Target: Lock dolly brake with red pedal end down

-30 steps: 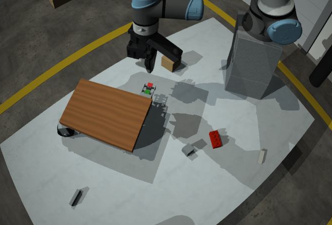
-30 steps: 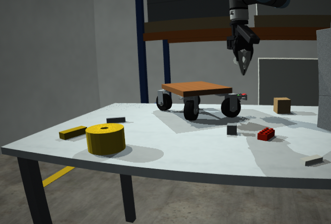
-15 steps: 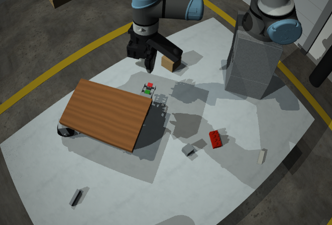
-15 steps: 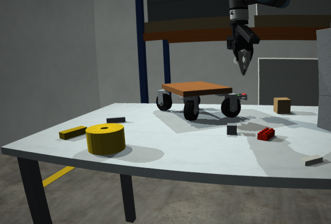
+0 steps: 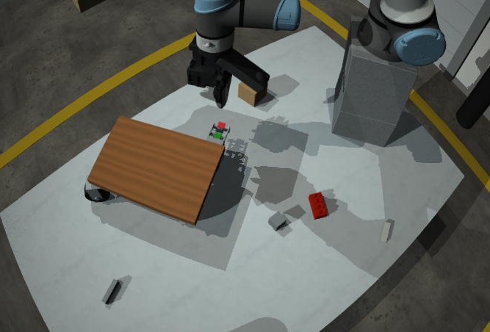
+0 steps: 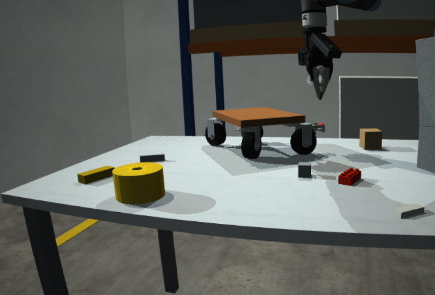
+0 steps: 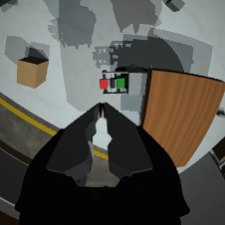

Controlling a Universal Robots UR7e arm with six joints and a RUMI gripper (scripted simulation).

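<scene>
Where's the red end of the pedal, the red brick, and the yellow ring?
Red pedal end (image 5: 221, 125), top view, on its red top face.
Red brick (image 5: 317, 205), top view, on its studded top.
Yellow ring (image 6: 148, 170), exterior view, on its flat top beside the hole.
</scene>
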